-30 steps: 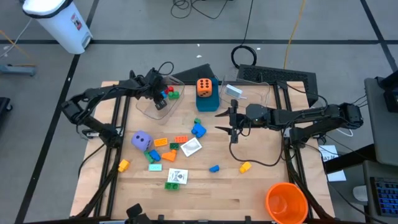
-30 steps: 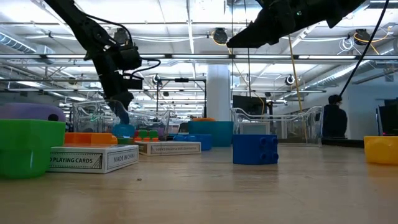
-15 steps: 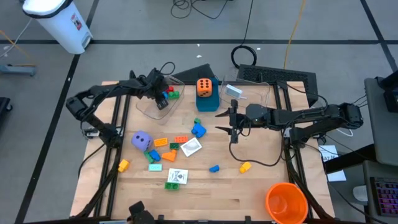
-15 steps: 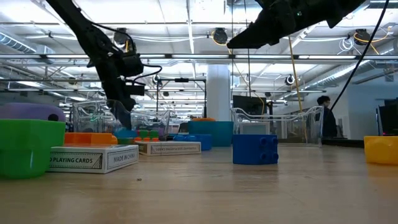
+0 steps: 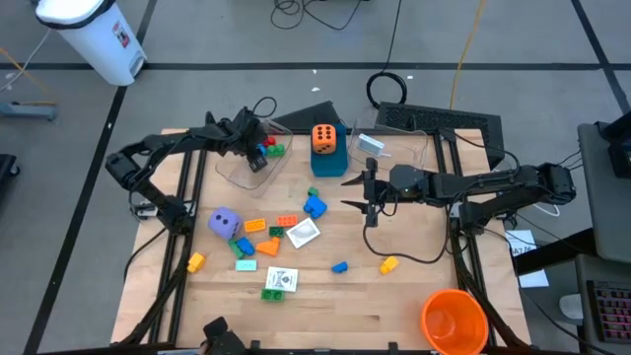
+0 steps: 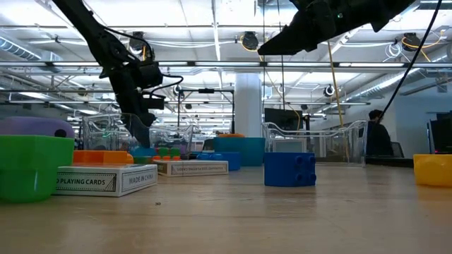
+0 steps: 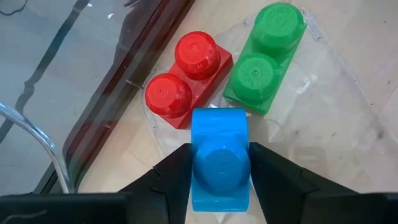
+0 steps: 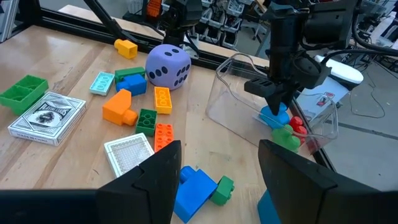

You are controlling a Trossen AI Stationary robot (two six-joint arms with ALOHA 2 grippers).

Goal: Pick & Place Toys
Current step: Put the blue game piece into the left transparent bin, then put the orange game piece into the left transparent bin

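Note:
My left gripper point(image 5: 254, 158) reaches down into a clear tub point(image 5: 237, 174) at the table's far left and is opening around a blue brick point(image 7: 217, 163). A red brick point(image 7: 186, 78) and a green brick point(image 7: 267, 59) lie on the tub's floor just beyond it. My right gripper point(image 5: 370, 209) hangs open and empty above the table's middle. Below it and to its left lie a purple die point(image 8: 168, 65), loose bricks point(image 8: 134, 109) and white cards point(image 8: 46, 118). An orange die point(image 5: 324, 138) sits on a blue box point(image 5: 329, 164). My left gripper's two fingers are loosening from the blue brick's two opposite sides point(image 7: 198, 174). The fingers come from above, pointing down into the tub point(image 8: 273, 99). The brick stays studs up, low in the tub; whether it touches the floor I cannot tell.
A second clear tub point(image 5: 389, 148) stands at the far right of the blue box. A big orange cup point(image 5: 454, 320) stands at the near right corner. More bricks point(image 5: 340, 266) and a card deck point(image 5: 280, 281) lie toward the near edge. The frame's rails point(image 5: 187, 207) run along both sides.
My left gripper has sunk a little lower into the tub with the blue brick, and is starting to open around it.

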